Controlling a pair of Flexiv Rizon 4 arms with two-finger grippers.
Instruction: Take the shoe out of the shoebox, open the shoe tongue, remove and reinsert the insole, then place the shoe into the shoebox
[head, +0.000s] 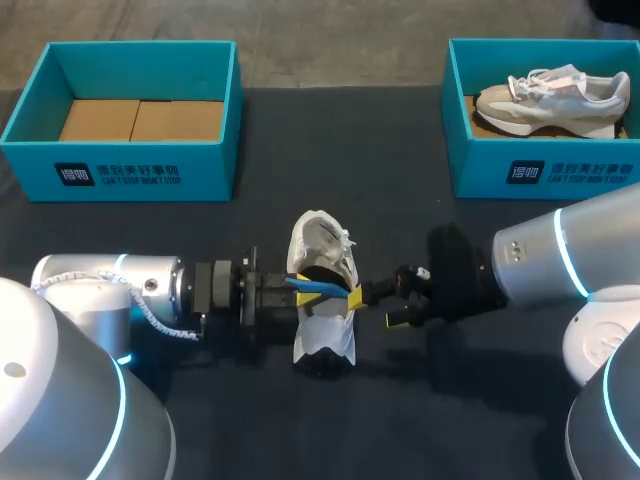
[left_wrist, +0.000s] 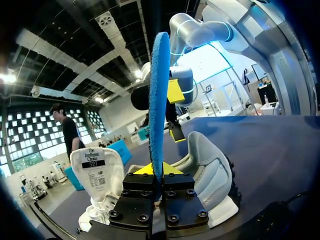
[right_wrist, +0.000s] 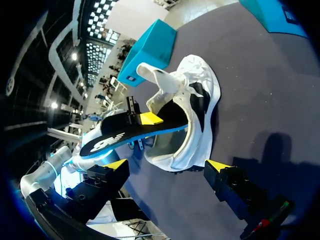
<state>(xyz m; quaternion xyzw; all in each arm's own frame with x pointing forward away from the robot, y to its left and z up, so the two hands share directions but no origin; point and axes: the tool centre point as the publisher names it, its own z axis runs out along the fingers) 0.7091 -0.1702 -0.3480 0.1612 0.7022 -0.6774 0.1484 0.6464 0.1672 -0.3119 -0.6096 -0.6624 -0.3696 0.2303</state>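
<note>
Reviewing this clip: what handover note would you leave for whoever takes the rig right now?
Left gripper shut on the blue insole, one end inside the shoe.
Right gripper open beside the shoe, gripping nothing.
Shoe on the table between the grippers, tongue raised; empty shoebox at far left.
Done: shoe out, tongue open. Left: seat the insole, box the shoe.

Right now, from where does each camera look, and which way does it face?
Head view: above and behind, facing down on the table; left arm and right arm show, meeting at the shoe.
Left wrist view: on the left wrist, facing along the left gripper, shut on the blue insole.
Right wrist view: on the right wrist, facing the shoe; the right gripper is open.
All three share shoe and insole.
</note>
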